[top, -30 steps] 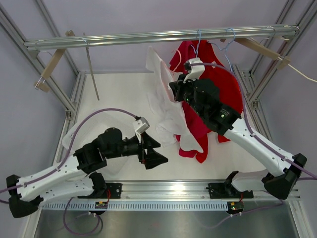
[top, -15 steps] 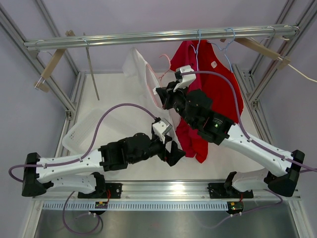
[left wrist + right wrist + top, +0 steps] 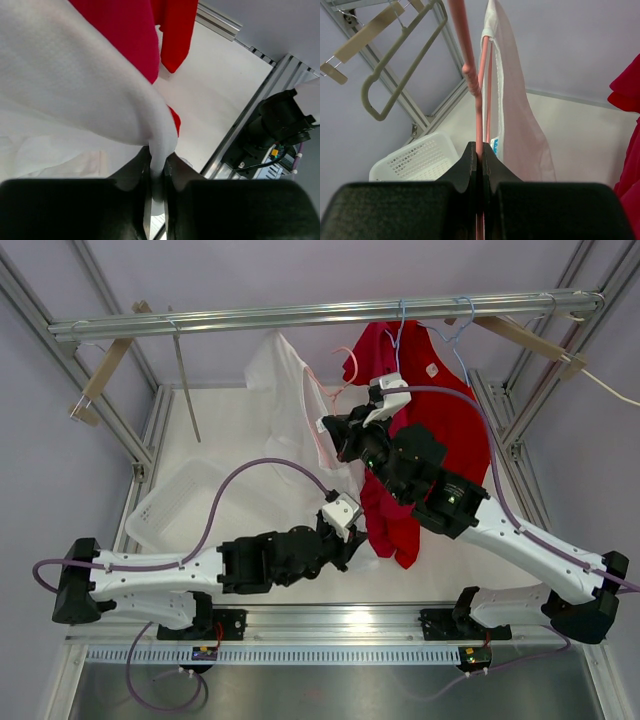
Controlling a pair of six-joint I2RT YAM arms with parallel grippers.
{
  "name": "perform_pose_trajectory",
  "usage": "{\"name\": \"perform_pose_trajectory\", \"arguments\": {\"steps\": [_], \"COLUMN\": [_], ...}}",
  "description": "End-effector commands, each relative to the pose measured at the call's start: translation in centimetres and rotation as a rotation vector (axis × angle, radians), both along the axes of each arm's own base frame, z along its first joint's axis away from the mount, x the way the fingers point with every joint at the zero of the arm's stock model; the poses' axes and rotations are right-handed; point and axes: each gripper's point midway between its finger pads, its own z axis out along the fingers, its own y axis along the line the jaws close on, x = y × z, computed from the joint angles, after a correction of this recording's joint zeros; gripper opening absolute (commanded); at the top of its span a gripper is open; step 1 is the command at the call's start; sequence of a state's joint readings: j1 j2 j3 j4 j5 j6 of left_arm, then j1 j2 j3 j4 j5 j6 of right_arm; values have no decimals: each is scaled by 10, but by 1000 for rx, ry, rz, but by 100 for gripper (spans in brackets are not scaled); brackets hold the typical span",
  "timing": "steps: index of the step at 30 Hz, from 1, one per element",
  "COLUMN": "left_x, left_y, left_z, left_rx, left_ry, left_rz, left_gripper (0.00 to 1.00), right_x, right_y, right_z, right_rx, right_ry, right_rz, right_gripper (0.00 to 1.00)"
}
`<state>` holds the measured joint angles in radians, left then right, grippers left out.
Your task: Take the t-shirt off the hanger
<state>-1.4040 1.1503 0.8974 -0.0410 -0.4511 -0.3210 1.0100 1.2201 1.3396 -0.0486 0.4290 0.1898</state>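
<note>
Top external, left to right. Low, left of centre: left gripper pinched tight on the hem of the white t-shirt. Higher, to the right: right gripper clamped shut on the pink hanger, shirt draped on it. Step in hand: stripping the shirt. Next, probably: drawing the hem down and away, hanger held steady.

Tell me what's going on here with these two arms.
The right fingers are shut on the pink hanger that carries the white t-shirt. The left fingers pinch a lower fold of that t-shirt. The t-shirt is not yet off the hanger. A red shirt hangs from the rail beside it.
</note>
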Motion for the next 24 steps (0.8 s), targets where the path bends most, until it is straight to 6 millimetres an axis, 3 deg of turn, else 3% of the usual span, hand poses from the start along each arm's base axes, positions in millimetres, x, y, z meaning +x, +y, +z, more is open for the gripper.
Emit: {"name": "perform_pose_trajectory", "arguments": {"steps": [1, 5, 6, 10, 11, 15, 19, 22, 23, 24], "left_x": [-3, -29, -36, -66, -71, -82, -85, -79, -73, -69], "left_y": [-13, -18, -20, -28, -28, -24, -18, -9, -5, 1], "left_z": [43, 8, 0, -39, -49, -75, -89, -75, -68, -51], "left_rx": [-121, -74, -65, -11, 10, 43, 64, 44, 37, 19], "left_ry": [-70, -20, -5, 61, 71, 96, 111, 84, 63, 37], "left_rz": [14, -69, -92, -155, -164, -165, -169, -151, -124, -113], "left_gripper": [9, 1, 0, 0, 0, 0, 0, 0, 0, 0], "right_x": [-3, 5, 5, 9, 7, -7, -25, -45, -47, -61], "right_y": [-13, -17, -19, -16, -19, -35, -58, -73, -72, -83], "right_z": [41, 62, 78, 109, 123, 148, 152, 137, 116, 118], "right_rx": [110, 161, 214, 278, 295, 306, 298, 288, 243, 276], "right_ry": [-81, -150, -180, -235, -252, -294, -291, -249, -215, -208], "right_rz": [-42, -98, -102, -118, -121, -98, -75, -19, -1, 33], "right_gripper": [0, 0, 0, 0, 0, 0, 0, 0, 0, 0]}}
